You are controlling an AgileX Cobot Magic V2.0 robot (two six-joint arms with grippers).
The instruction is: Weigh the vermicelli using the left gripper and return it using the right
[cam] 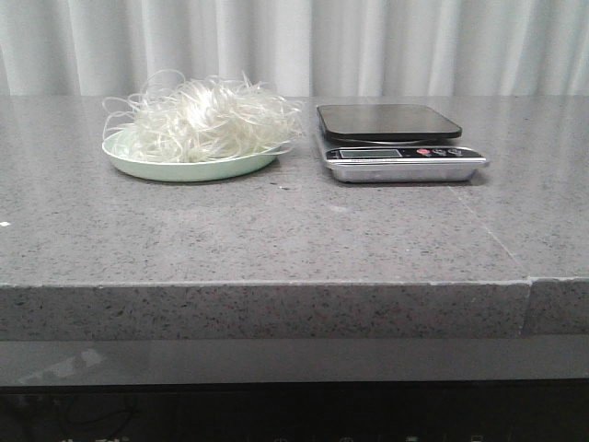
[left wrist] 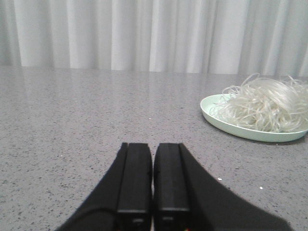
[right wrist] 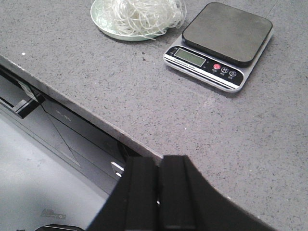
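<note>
The vermicelli (cam: 204, 120), a fluffy white bundle of thin strands, lies on a pale green plate (cam: 147, 168) at the back left of the grey table. A kitchen scale (cam: 396, 140) with a dark platform stands just to its right, with nothing on it. Neither gripper shows in the front view. My left gripper (left wrist: 153, 147) is shut and empty, low over the table, with the vermicelli (left wrist: 264, 106) and its plate (left wrist: 211, 111) some way off. My right gripper (right wrist: 159, 161) is shut and empty above the table's front edge, with the scale (right wrist: 226, 36) and the vermicelli (right wrist: 139, 14) well beyond it.
A white curtain (cam: 294, 46) hangs behind the table. The table's front edge (cam: 276, 285) drops to a dark shelf below. A seam (cam: 526, 276) runs across the tabletop at the right. The scale's display and buttons (right wrist: 207, 62) face the front edge.
</note>
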